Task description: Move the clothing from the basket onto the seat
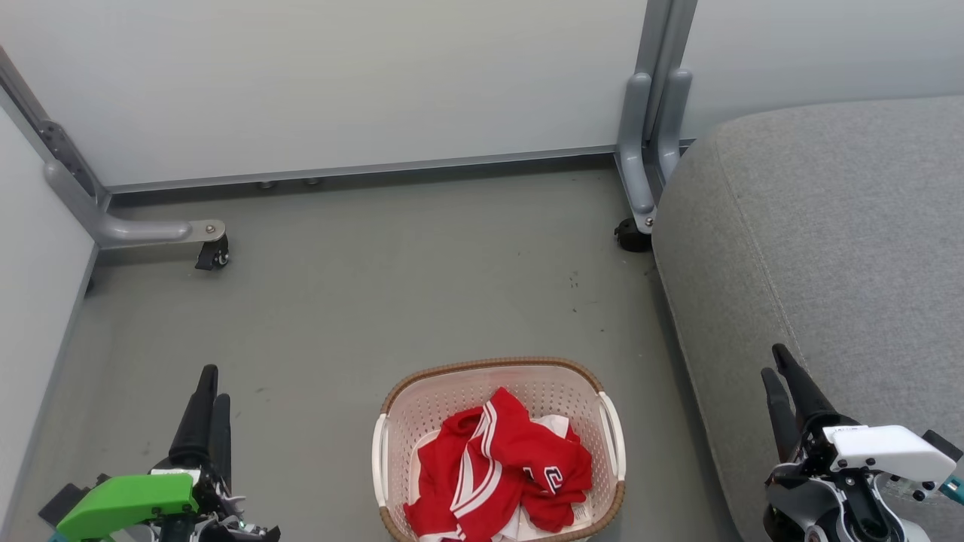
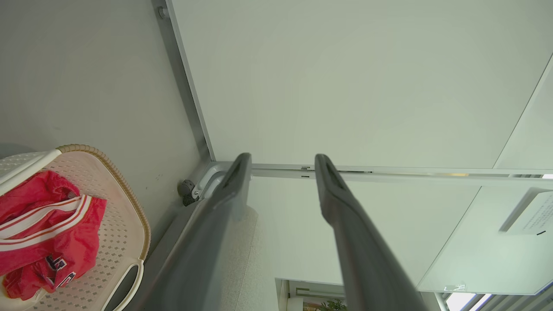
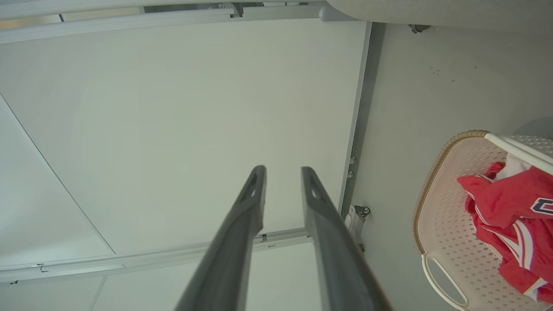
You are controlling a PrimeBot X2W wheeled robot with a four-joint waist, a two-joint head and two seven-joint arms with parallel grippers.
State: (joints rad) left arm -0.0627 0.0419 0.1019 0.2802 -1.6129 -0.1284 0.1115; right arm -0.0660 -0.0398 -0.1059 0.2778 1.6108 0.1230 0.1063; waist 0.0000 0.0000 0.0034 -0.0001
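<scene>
The basket (image 1: 611, 436), cream-white with a brown rim, stands on the floor at the bottom centre. Inside it the red clothing (image 1: 501, 470) with white stripes lies crumpled, a navy letter mark facing up. The grey seat (image 1: 828, 248) takes up the right side, its edge just right of the basket. My left gripper (image 1: 213, 385) hovers to the left of the basket, open and holding nothing. My right gripper (image 1: 773, 363) is in front of the seat's edge, its fingers apart and nothing between them. The left wrist view shows the left gripper (image 2: 283, 159) with the basket (image 2: 129, 203) and clothing (image 2: 43, 224) at its left. In the right wrist view the right gripper (image 3: 283, 170) has the basket (image 3: 432, 172) and clothing (image 3: 510, 207) at its right.
Pale partition walls close off the back and left. Their grey metal feet carry casters, one (image 1: 212, 257) at the back left and another (image 1: 631, 235) beside the seat's far corner. Bare grey floor (image 1: 392, 286) stretches beyond the basket.
</scene>
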